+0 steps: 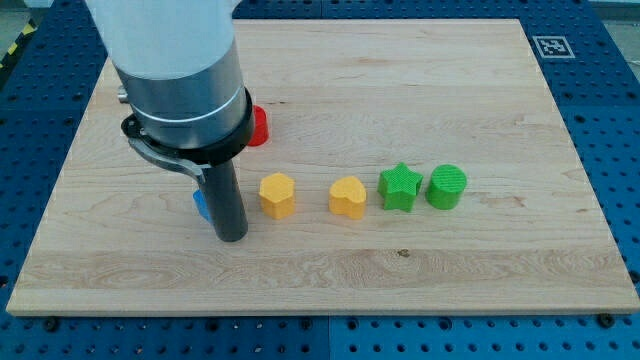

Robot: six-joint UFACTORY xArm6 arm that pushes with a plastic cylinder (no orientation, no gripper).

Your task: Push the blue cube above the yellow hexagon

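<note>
The blue cube (200, 205) is mostly hidden behind my rod; only a sliver shows at the rod's left side. My tip (232, 237) rests on the board, touching or just right of the blue cube. The yellow hexagon (277, 195) sits a short way to the right of the rod, level with the blue cube.
A yellow heart (348, 197), a green star (399, 186) and a green cylinder (446, 187) line up to the right of the hexagon. A red block (258, 127) is partly hidden behind the arm. The wooden board (400, 80) lies on a blue perforated table.
</note>
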